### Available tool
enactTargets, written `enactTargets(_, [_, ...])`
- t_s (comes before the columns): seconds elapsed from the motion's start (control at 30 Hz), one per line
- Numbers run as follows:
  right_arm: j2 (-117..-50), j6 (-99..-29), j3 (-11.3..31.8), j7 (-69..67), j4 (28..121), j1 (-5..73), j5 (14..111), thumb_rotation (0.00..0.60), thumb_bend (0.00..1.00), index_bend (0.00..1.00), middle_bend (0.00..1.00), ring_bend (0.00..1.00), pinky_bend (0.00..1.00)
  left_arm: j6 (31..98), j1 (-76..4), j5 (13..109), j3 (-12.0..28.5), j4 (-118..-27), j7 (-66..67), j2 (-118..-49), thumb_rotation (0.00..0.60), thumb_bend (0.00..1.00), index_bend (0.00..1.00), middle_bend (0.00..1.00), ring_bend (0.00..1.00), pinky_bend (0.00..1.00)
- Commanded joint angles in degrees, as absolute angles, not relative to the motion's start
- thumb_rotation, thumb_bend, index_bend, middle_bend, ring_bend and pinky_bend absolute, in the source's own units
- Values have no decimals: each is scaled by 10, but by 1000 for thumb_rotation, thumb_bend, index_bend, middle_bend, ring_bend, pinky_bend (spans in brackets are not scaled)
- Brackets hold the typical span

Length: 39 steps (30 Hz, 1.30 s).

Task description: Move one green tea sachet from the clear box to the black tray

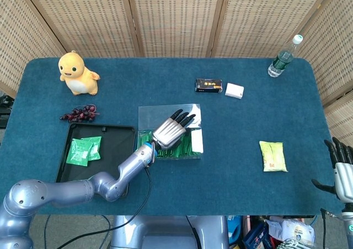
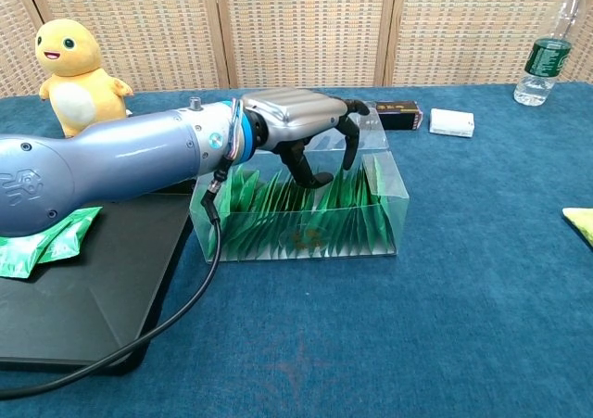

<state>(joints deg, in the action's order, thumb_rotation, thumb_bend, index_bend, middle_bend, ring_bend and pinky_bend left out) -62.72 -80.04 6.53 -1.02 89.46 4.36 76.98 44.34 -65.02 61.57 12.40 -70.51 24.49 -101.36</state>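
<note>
Left hand (image 2: 296, 126) over the clear box (image 2: 301, 216), fingers spread and curled down, tips just above the upright green tea sachets (image 2: 278, 209) inside; nothing held. Black tray (image 1: 113, 149) left of box, two sachets lying in it. Right hand (image 1: 343, 169) at counter's edge, fingers apart, empty.

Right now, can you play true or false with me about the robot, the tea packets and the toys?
1. The left hand hangs over the clear box of green tea sachets. True.
2. The black tray has no sachets on it. False: green sachets already lie at its left end.
3. The yellow plush toy sits on the black tray. False: it sits on the blue table, behind the tray.
4. The water bottle stands at the table's far right corner. True.
5. The right hand is holding a sachet. False: it holds nothing.
</note>
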Motion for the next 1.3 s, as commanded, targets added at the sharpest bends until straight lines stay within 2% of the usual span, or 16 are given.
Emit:
enactTargets(0.03, [-627,-800,66,-10,895,44,769,600,0,1,0,0,0,444,-650,612,123,-707,250,-1012,600,439,433,0,0,0])
enactTargets(0.43, [-628,-798,65,-10,894,44,768,600,0,1,0,0,0,441,-650,598,122,-711,258,-1008,600,444,493,0,0,0])
enactTargets(0.9, [-628,-796,65,-12,892,45,768,600,0,10,0,0,0,448,-649,611,122,-706,247,-1011,600,445,503,0,0,0])
enactTargets(1.07, [-628,-795,65,-12,892,45,768,600,0,10,0,0,0,444,-649,609,122,-705,248,-1009,600,445,546,0,0,0])
enactTargets(1.3, [-628,-795,64,-13,892,46,768,600,0,10,0,0,0,444,-649,607,120,-707,253,-1006,600,495,552,0,0,0])
